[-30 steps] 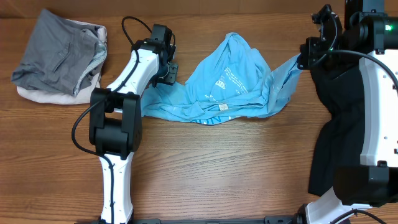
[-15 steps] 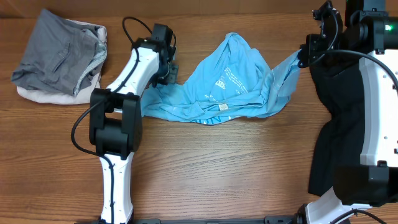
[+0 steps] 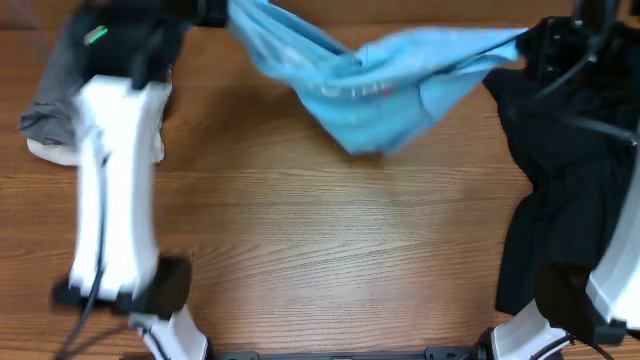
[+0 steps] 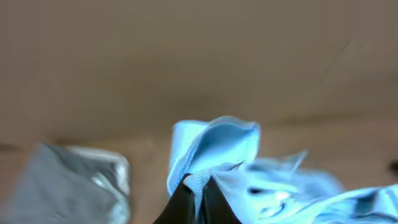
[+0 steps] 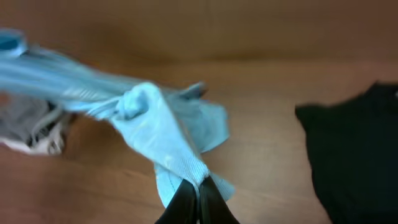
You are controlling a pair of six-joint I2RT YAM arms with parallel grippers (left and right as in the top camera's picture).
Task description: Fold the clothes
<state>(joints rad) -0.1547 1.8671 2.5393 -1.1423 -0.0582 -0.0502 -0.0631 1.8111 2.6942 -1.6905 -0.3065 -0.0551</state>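
The light blue T-shirt [image 3: 385,85] hangs in the air above the back of the table, stretched between both grippers and sagging in the middle. My left gripper [image 3: 215,10] holds its left end at the top left of the overhead view. The left wrist view shows that gripper [image 4: 198,184] shut on a pinch of blue ribbed fabric [image 4: 214,143]. At the top right, my right gripper [image 3: 528,40] holds the other end. In the right wrist view the dark fingers of this gripper [image 5: 199,182] are shut on blue cloth [image 5: 158,124]. The picture is blurred by motion.
A grey and cream pile [image 3: 45,120] lies at the back left, partly behind my raised left arm [image 3: 110,180]. A black shirt [image 3: 560,180] drapes along the right side under the right arm. Bare wood table [image 3: 340,250] fills the middle and front.
The blue T-shirt has been lifted off the table and hangs slack between both grippers. The left gripper closed on it, and the left arm swung up and to the left.
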